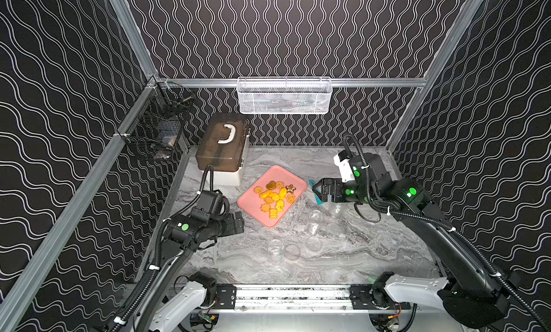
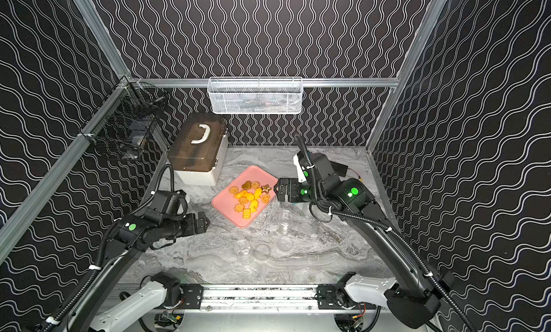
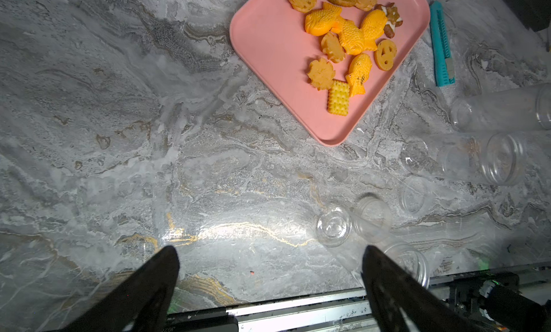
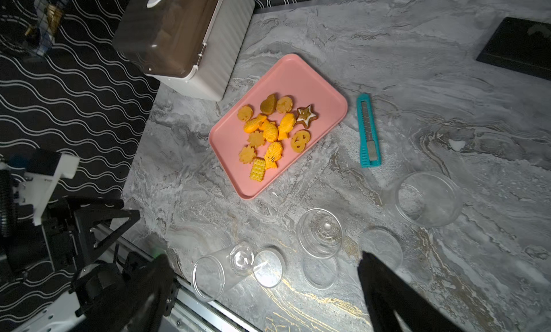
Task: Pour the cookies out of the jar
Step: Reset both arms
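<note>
In both top views the light is soft and dim from above: the dark walls swallow it, the table (image 1: 343, 265) reads mid-grey, the clear jars (image 1: 313, 223) almost vanish against it, and the green arm lights (image 1: 412, 191) bloom to pale centres. In the wrist views the light comes from overhead, leaving a bright glare patch on the marble in the left one and fading to murky corners. There the fingers (image 3: 155, 285) are black, blurred silhouettes, while the cookies (image 3: 351, 35) show sharp and saturated orange on the tray (image 3: 268, 53).
</note>
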`<state>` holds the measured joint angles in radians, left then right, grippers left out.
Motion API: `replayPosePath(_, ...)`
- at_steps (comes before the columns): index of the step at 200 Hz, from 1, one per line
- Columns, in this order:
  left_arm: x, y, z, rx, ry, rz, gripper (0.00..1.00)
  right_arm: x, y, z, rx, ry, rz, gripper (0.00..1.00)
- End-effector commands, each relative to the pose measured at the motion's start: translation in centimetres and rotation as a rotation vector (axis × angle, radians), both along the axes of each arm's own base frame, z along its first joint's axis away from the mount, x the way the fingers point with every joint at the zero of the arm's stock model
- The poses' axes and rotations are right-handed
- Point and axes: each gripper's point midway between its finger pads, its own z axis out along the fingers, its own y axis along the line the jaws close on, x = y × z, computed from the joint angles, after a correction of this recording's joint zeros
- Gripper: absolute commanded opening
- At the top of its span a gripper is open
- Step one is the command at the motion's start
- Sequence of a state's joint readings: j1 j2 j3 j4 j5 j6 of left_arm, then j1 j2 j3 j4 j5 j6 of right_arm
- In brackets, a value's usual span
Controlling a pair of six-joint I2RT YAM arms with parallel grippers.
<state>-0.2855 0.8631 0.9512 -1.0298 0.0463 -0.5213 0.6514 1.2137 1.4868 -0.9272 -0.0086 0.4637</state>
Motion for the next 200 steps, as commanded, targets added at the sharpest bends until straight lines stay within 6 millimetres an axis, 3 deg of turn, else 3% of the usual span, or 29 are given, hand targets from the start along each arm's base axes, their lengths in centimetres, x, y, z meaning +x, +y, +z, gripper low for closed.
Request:
replayPosePath(1,0.7,-0.2,0.6,-0.008,-0.031,-0.009,0.99,1.6,-1.0,0.7,0.057,-0.041,-0.063,1.0)
replayPosePath(41,1.3,-0.5,1.3,-0.049,-0.047,-0.001,0.99,3.3,-3.4,-0.2,0.105,-0.021,-0.126,1.0)
replayPosePath(112,2.7,-0.5,5.4,-0.113,-0.164,0.019,0.99,6.9,-10.8,-2.7,0.152,0.004,-0.306,1.0)
replayPosePath(136,3.4,-0.8,5.9,-0.132,-0.176,0.02,0.99,7.6,-13.0,-3.5,0.127,-0.011,-0.36,1.0)
replayPosePath(162,4.8,-0.9,5.9,-0.145,-0.183,0.047,0.99,8.3,-13.7,-3.6,0.146,-0.048,-0.362,1.0)
replayPosePath(194,6.5,0.3,7.7,-0.141,-0.343,0.116,0.99,9.0,-14.1,-2.9,0.119,-0.173,-0.329,1.0)
replayPosePath(200,6.7,0.4,7.9,-0.134,-0.355,0.124,0.99,9.0,-14.3,-3.7,0.102,-0.183,-0.333,1.0)
